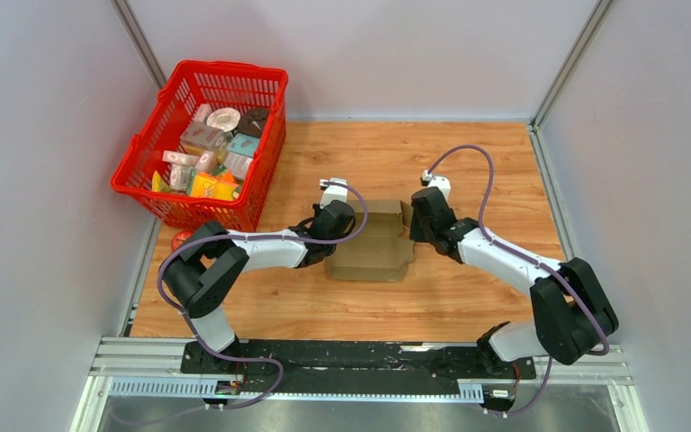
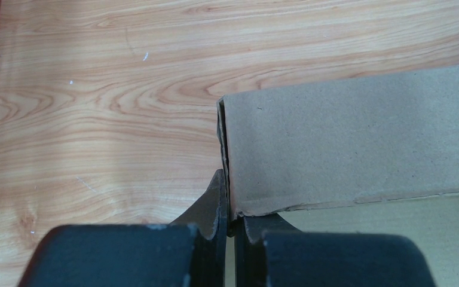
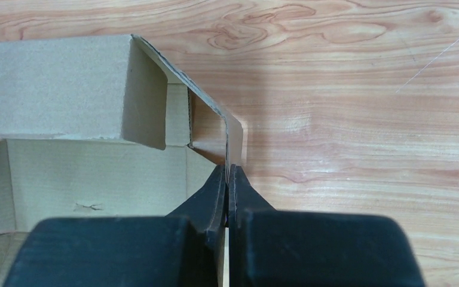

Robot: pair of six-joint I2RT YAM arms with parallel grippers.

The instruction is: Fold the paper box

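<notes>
From above, the paper box (image 1: 373, 247) lies on the desk (image 1: 468, 162), held at both ends; at the left wrist, your left fingers (image 2: 214, 206) pinch its light, bendable side wall, and at the right, your right fingers (image 3: 215, 194) clench the thin flap ahead, so grip near creases.

I have open tabletop (image 1: 369, 306) nearer than the paper box (image 1: 373, 245) and beyond it; left of the box, the red basket (image 1: 200, 148) blocks the far corner.
</notes>
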